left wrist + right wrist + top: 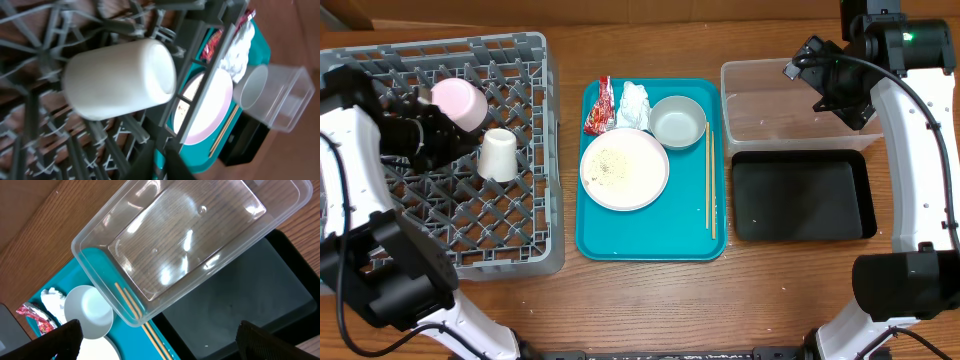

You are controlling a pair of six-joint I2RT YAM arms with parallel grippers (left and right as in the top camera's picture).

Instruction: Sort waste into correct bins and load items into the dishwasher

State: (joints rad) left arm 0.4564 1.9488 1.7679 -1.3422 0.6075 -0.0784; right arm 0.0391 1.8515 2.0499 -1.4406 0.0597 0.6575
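Although the left gripper was clenched on nothing, the small white round cup stood upside down in the grey plastic lattice rack, left of frame; brushing it might tip it. The right gripper gaped, empty, upper right.

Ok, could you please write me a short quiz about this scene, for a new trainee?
1. True or false: the white cup is inside the dish rack.
2. Short answer: is the right gripper, above the clear tub, open or shut?
3. Which lies on the teal tray? A) white cup B) red wrapper C) clear tub
Key: 1 true; 2 open; 3 B.
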